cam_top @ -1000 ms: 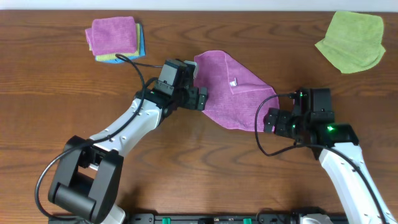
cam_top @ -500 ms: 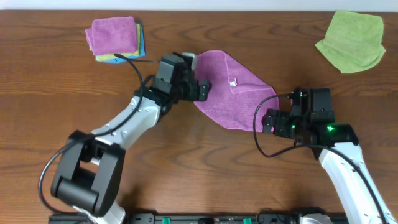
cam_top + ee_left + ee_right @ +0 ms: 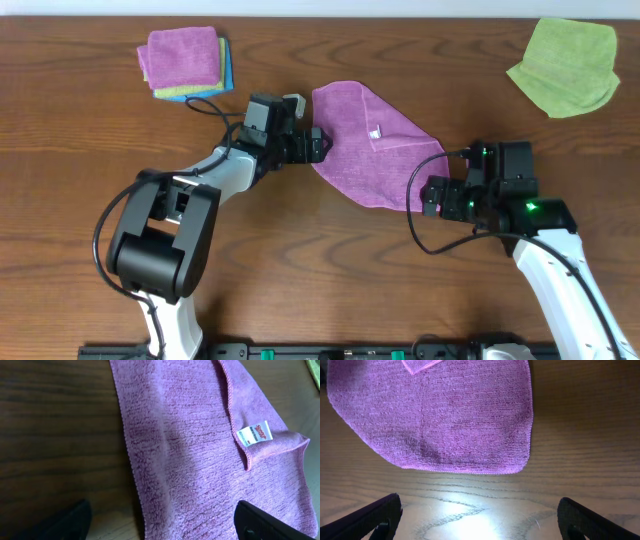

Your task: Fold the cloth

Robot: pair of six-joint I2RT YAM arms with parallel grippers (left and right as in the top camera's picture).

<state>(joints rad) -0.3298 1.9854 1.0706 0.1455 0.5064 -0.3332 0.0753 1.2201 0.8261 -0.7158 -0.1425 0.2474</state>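
Wooden table (image 3: 320, 270), one spread cloth (image 3: 365, 150), two hands (image 3: 318, 145) (image 3: 432, 195)

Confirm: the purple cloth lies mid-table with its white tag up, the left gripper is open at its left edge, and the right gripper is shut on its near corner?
Wrong on one point: the right gripper is open, holding nothing. The right wrist view shows its fingers wide apart, short of the near edge of the cloth. The tag and left gripper are as you say.
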